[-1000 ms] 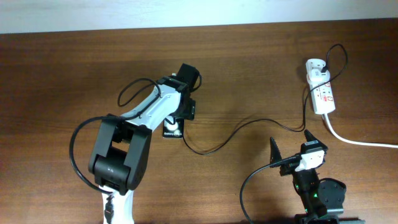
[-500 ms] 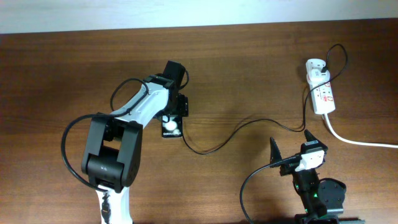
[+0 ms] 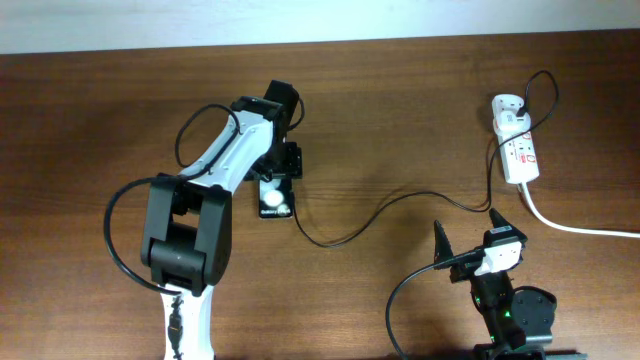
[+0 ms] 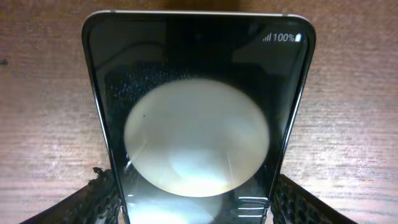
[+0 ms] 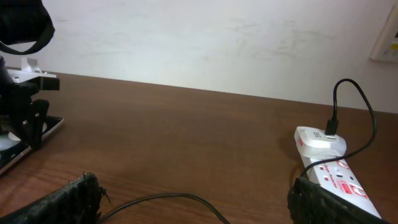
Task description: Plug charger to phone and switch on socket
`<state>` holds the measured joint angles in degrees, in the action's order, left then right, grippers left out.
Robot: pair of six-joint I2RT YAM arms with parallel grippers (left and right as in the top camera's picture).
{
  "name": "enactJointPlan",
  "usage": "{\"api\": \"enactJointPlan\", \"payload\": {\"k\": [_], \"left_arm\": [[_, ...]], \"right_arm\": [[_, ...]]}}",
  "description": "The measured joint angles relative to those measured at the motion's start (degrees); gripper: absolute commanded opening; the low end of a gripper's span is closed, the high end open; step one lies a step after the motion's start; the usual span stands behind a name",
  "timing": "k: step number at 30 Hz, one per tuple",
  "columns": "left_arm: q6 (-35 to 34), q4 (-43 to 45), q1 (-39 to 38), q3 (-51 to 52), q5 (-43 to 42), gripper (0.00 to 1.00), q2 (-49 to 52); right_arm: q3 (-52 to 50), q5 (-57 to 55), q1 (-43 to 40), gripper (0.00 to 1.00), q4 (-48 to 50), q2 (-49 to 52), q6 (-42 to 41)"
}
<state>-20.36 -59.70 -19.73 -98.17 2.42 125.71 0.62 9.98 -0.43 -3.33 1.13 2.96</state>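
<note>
Lying flat left of the desk's middle, the phone point(image 3: 275, 203) is a thin, rigid, glossy slab. It looks light, slippery on its glass and easily scratched, so its long side edges seem the safest hold. The left gripper point(image 4: 199, 200) straddles those edges at the end nearer the desk's far edge, with its fingers point(image 4: 102, 198) right against them; whether they pinch cannot be told. The charger point(image 3: 400, 200), a limp thin cable, ends beside the phone's right long edge, its seating unclear, and runs to the socket point(image 3: 520, 150) near the far right corner. By the near edge the right gripper point(image 3: 468, 232) stands wide and empty.
</note>
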Motion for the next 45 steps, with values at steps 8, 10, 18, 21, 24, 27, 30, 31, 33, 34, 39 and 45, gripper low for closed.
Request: {"api": "enactJointPlan", "payload": {"k": [8,10,18,21,24,27,30,31,33,34,39,45], "left_arm": [[0.0,-5.2,0.0,-7.5,4.6,0.70,0.3],[0.0,-5.6,0.0,-7.5,5.1,0.69,0.3],[0.0,0.7,0.0,-1.4,5.2,0.71,0.3],[0.2,5.8,0.1,4.7,5.1,0.72,0.0],[0.5,10.8,0.2,8.9,5.1,0.79,-2.2],[0.4,14.0,0.2,11.8,5.1,0.88,-3.6],[0.2,14.2,0.5,12.6,5.0,0.91,-4.1],[0.2,14.2,0.5,12.6,5.1,0.91,-4.1],[0.2,13.7,0.6,12.6,5.1,0.91,-4.1],[0.5,13.7,0.6,12.6,5.0,0.91,-4.1],[2.8,14.2,1.0,12.8,2.5,0.90,-4.1],[4.0,14.4,1.0,13.0,0.3,0.85,-4.1]], "right_arm": [[0.0,0.0,0.0,0.99,0.0,0.0,0.0],[0.0,0.0,0.0,0.99,0.0,0.0,0.0],[0.0,0.0,0.0,0.99,0.0,0.0,0.0],[0.0,0.0,0.0,0.99,0.0,0.1,0.0],[0.0,0.0,0.0,0.99,0.0,0.1,0.0],[0.0,0.0,0.0,0.99,0.0,0.1,0.0],[0.0,0.0,0.0,0.99,0.0,0.1,0.0],[0.0,0.0,0.0,0.99,0.0,0.1,0.0],[0.0,0.0,0.0,0.99,0.0,0.1,0.0],[0.0,0.0,0.0,0.99,0.0,0.1,0.0],[0.0,0.0,0.0,0.99,0.0,0.1,0.0],[0.0,0.0,0.0,0.99,0.0,0.1,0.0]]}}
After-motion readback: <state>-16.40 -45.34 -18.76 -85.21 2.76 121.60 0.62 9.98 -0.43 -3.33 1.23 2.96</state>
